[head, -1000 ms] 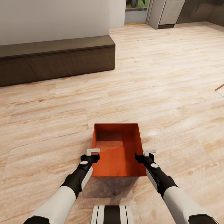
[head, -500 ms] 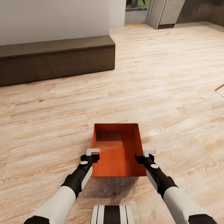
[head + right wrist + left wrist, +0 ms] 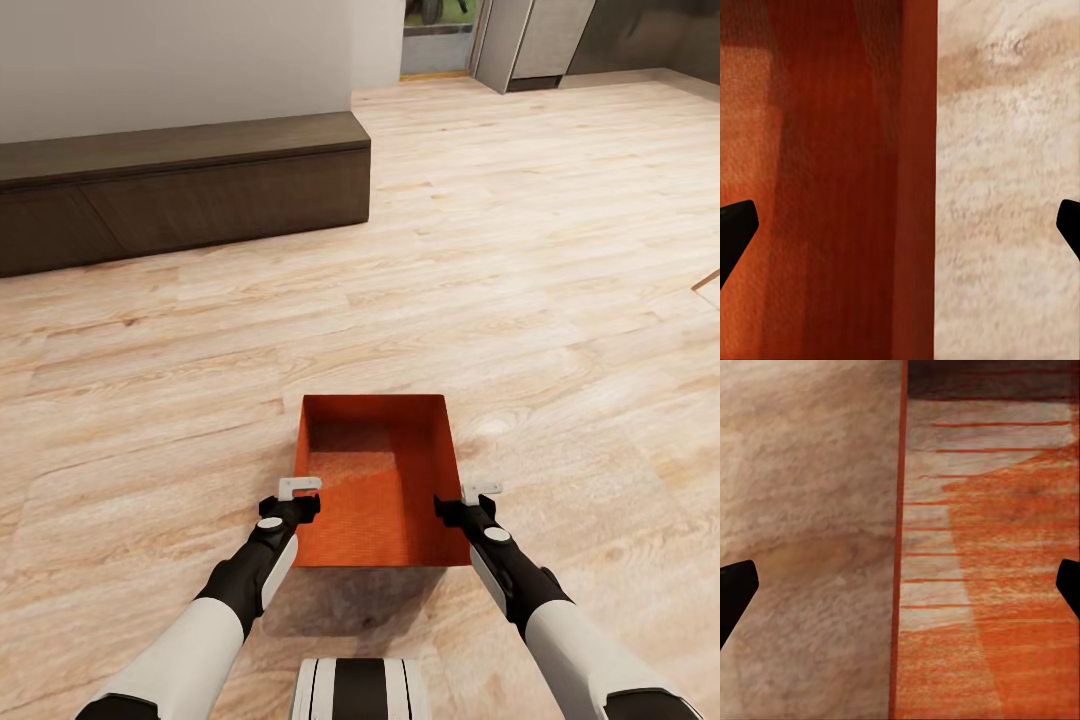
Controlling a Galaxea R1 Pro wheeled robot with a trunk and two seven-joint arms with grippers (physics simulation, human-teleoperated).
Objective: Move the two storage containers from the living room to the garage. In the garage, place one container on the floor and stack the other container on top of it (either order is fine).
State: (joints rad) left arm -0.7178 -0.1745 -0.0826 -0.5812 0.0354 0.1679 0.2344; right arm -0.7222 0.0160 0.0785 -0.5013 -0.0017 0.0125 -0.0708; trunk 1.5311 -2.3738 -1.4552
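Note:
One orange-red storage container [image 3: 375, 480] lies open-top on the light wood plank floor of the living room, just ahead of my base. My left gripper [image 3: 298, 495] hovers at its left long wall, and the right gripper [image 3: 468, 497] at its right long wall. In the left wrist view the left gripper [image 3: 900, 592] is open, its dark fingertips [image 3: 735, 592] wide apart on either side of the container's thin rim [image 3: 898, 547]. The right gripper [image 3: 900, 229] is open the same way across the other wall [image 3: 916, 187]. Whether either finger touches the wall, I cannot tell.
A long low dark wood cabinet [image 3: 180, 190] runs along the white wall at the back left. Grey cabinets [image 3: 540, 40] and a doorway [image 3: 437, 40] lie far ahead. Wood floor [image 3: 560, 260] stretches ahead and to the right. A wooden edge [image 3: 706, 282] pokes in at the right.

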